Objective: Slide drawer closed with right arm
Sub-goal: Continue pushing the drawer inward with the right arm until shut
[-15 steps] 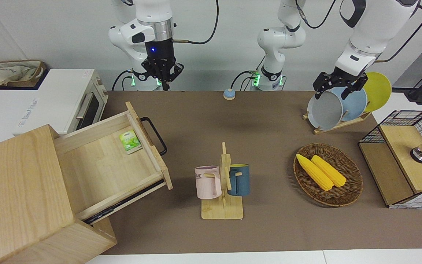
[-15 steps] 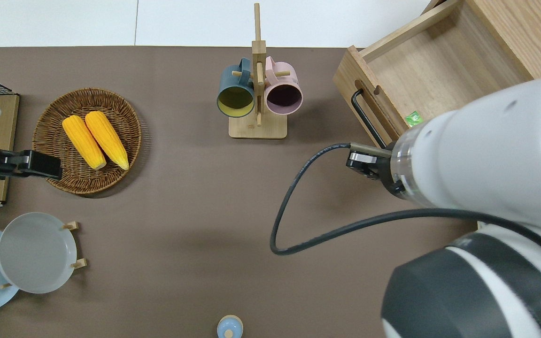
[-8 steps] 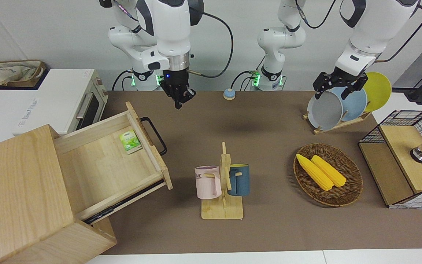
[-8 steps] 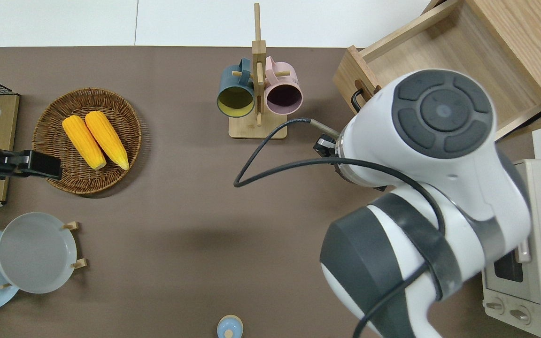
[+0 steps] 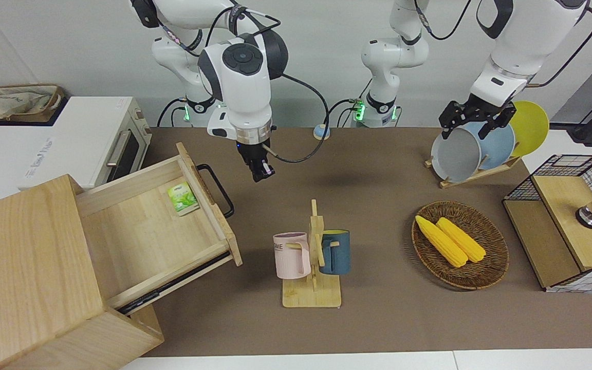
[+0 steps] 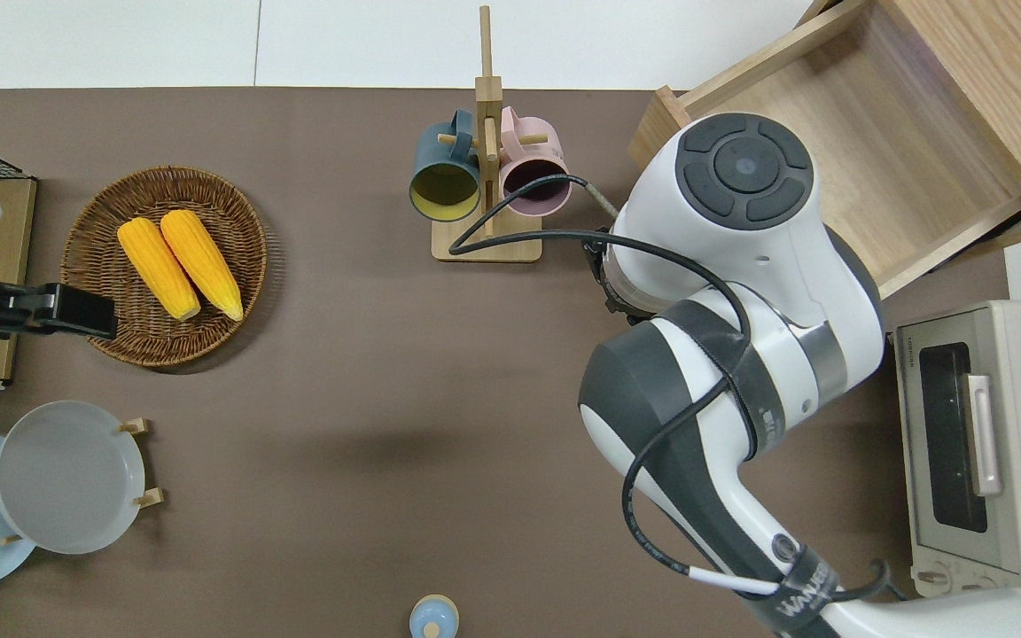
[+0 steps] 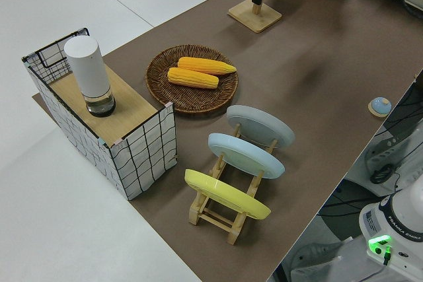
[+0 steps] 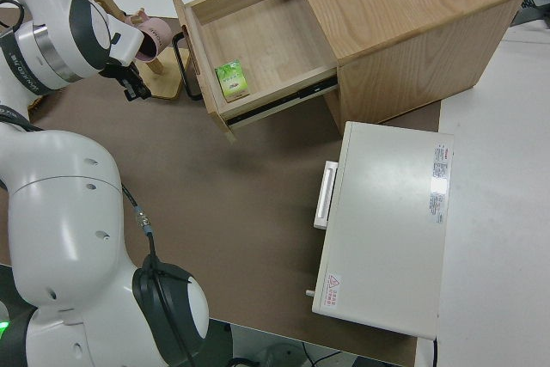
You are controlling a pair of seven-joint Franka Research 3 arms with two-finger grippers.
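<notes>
The drawer (image 5: 147, 231) is pulled well out of the light-wood cabinet (image 5: 23, 267). Its black bar handle (image 5: 217, 189) faces the table's middle. A green packet (image 5: 182, 198) lies inside it. My right gripper (image 5: 263, 173) is shut and empty. It hangs over the brown mat between the drawer's handle and the mug rack, apart from the handle. The right side view shows the gripper (image 8: 134, 90) beside the handle (image 8: 182, 66). In the overhead view the arm's wrist (image 6: 617, 275) hides the gripper and the handle. The left arm is parked.
A wooden mug rack (image 5: 312, 257) with a pink and a blue mug stands mid-table. A white oven (image 5: 121, 144) stands beside the cabinet, nearer to the robots. A wicker basket of corn (image 5: 460, 245), a plate rack (image 5: 481, 146) and a mesh box (image 5: 568, 221) are toward the left arm's end.
My right arm has swung out from near its base and come down over the mat toward the drawer's handle. The drawer and the left arm have not moved.
</notes>
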